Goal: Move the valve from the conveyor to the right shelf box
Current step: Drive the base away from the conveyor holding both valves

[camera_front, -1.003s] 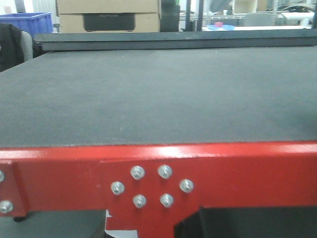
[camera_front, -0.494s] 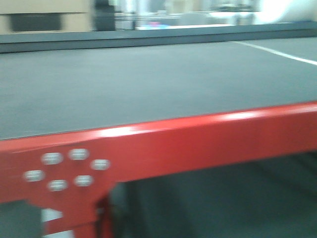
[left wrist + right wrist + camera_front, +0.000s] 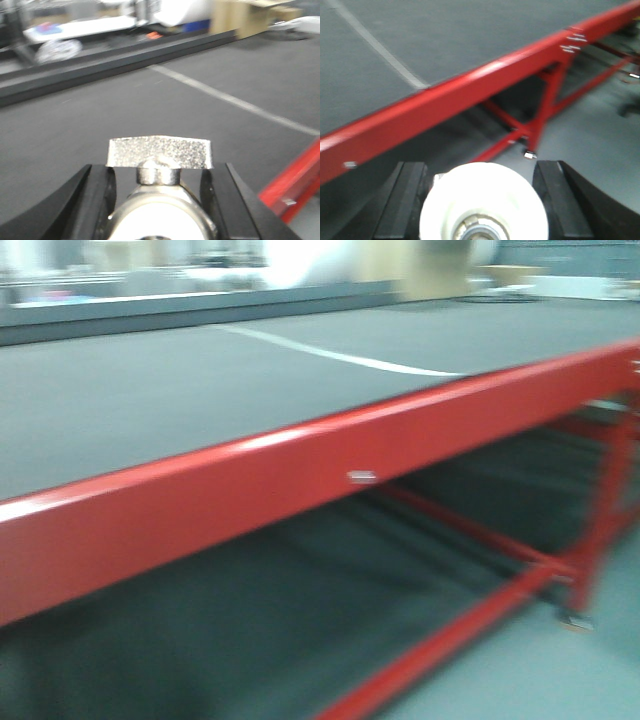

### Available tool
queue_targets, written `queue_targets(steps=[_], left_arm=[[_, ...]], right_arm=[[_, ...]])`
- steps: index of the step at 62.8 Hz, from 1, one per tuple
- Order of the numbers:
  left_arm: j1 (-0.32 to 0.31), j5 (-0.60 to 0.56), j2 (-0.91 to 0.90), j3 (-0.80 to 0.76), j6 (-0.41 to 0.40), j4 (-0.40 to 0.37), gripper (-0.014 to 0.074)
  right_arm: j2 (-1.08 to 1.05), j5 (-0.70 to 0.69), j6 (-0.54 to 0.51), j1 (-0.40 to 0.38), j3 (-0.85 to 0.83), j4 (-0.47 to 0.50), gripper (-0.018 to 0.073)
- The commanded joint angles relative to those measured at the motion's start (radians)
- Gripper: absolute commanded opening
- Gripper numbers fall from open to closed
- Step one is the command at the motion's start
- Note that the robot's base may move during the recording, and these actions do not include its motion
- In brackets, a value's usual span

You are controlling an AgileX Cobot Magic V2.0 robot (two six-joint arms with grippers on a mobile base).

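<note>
My front camera is smeared, but I can make out the conveyor [image 3: 200, 390]: a broad dark grey belt with a white line [image 3: 340, 355] running slantwise across it and a grey rail [image 3: 180, 315] along its far edge. A red beam [image 3: 250, 490] frames the near side, with thinner red struts under it and grey floor [image 3: 520, 670] at lower right. I see nothing lying on the part of the belt in view except cardboard boxes, a dark cable and something white at the far right end.

On my left wrist camera the left gripper [image 3: 159, 170] is pinching the valve [image 3: 159, 152]. Its black fingers [image 3: 100, 195] press against either side of the pale round body, and the flat, speckled silver handle stands up on a short stem above them. The valve is held up off the belt, which spreads out beyond it.

On my right wrist camera the right gripper [image 3: 480, 167] is closed on a white disc [image 3: 485, 200] with a metal centre. The disc hangs out past the beam, over the struts and floor. I cannot tell whether it is a second valve.
</note>
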Motion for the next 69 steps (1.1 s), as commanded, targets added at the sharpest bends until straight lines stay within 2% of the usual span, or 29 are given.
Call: queue_targets(steps=[1, 69], left_arm=[[-0.004, -0.055, -0.03, -0.006, -0.002, -0.001, -0.0111], [-0.004, -0.055, -0.066, -0.006, -0.002, 0.001, -0.0111]], right_arm=[[-0.012, -0.073, -0.005, -0.003, -0.01, -0.006, -0.0162], [-0.012, -0.073, -0.005, -0.003, -0.01, -0.006, -0.0162]])
